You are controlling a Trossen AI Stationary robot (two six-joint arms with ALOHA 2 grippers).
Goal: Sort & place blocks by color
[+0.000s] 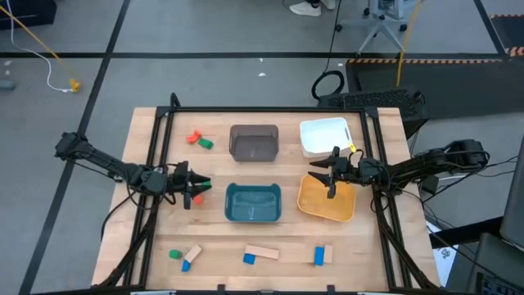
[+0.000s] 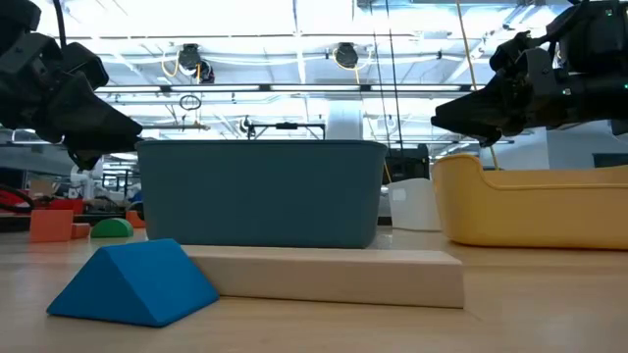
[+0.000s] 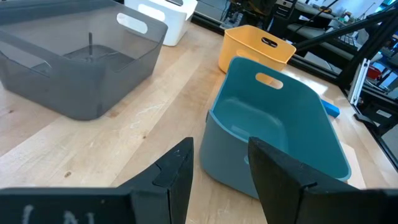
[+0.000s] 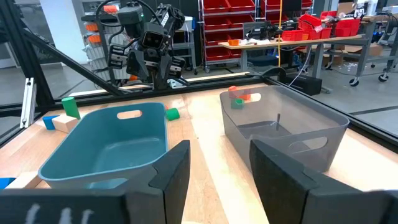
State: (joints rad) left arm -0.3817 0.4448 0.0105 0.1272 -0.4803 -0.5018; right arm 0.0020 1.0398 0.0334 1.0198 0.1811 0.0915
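Blue wedge block (image 2: 132,282) lies nearest, lower left, unsorted. Left end effector (image 1: 193,189) beside teal bin (image 1: 253,202), empty, fingers narrow. Right end effector (image 1: 331,174) above yellow bin (image 1: 326,199), fingers parted, nothing held.

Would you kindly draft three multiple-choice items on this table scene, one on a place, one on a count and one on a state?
1. Which bin sits between the two grippers in the high view?
A. the teal bin
B. the white bin
C. the grey bin

2. How many bins stand on the table?
A. two
B. four
C. six

3. How do the fingers of the right gripper stand?
A. clamped on a blue block
B. closed flat together
C. apart with nothing between them

Answers: 1 A, the teal bin lies between the left gripper and the right one; 2 B, teal, grey, white and the yellow bin; 3 C, the right wrist view shows a bare gap.
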